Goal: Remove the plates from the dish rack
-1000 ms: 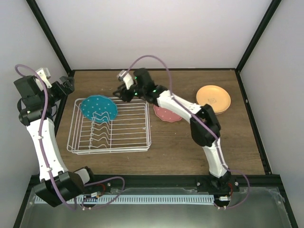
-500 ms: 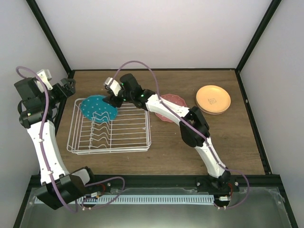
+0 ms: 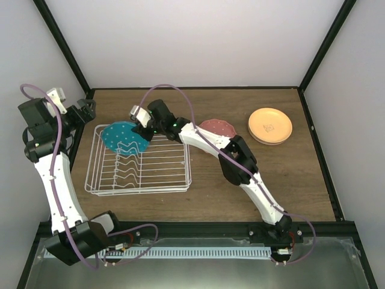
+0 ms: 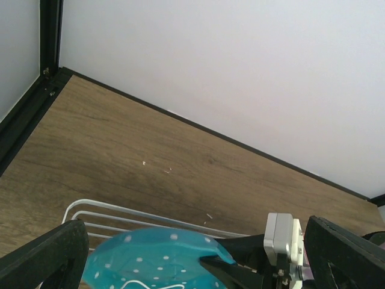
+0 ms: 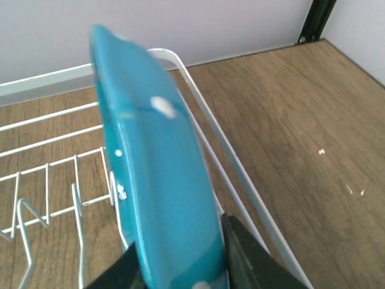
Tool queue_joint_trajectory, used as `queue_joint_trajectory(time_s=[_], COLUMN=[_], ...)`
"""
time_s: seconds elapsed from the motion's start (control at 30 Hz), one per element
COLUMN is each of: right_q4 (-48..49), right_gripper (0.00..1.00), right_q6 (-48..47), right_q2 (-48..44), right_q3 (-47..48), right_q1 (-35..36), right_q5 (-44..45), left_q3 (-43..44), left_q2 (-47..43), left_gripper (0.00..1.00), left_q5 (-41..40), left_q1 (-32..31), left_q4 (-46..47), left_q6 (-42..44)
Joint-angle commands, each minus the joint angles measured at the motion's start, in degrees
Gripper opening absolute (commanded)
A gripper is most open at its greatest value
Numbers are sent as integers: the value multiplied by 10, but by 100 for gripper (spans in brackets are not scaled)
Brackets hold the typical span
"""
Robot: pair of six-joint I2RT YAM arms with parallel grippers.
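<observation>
The white-dotted teal-blue plate (image 3: 123, 137) stands upright at the back left of the white wire dish rack (image 3: 141, 180). My right gripper (image 3: 144, 129) reaches over the rack's back edge and is shut on the plate's right rim. In the right wrist view the plate (image 5: 156, 180) fills the gap between the gripper's (image 5: 180, 271) dark fingers (image 5: 246, 253). My left gripper (image 3: 84, 111) is open and empty, left of the rack and above the table. Its view shows the plate (image 4: 150, 259) and rack (image 4: 96, 208). The pink and orange-yellow plates are out of its sight.
The white-dotted salmon-red plate (image 3: 216, 127) lies flat on the wooden table right of the rack, partly under my right arm. The orange-yellow plate (image 3: 270, 124) lies at the back right. Black frame posts and white walls close in the table.
My right gripper has moved left from behind the rack to the teal-blue plate and closed on its rim. The salmon-red plate is more exposed. The left arm has barely moved.
</observation>
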Motion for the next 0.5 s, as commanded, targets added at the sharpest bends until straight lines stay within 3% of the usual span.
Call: queue_joint_trajectory(time_s=[0.0,0.1,0.47], right_q4=[33,105,202], right_gripper=[14,2,1], right_q6=[-8,-10,-46], right_q2=[-26,-65,-125], right_q3=[4,-60,-90], right_q1=[13,20,25], right_q5=[2,25,89], left_q3=[-1,-1,4], left_q2=[1,0,2], left_gripper=[100,100,100], left_q5=[8,7,4], left_q1=[0,0,1], left_q4=[5,5,11], left_q6=[-6,-8,-19])
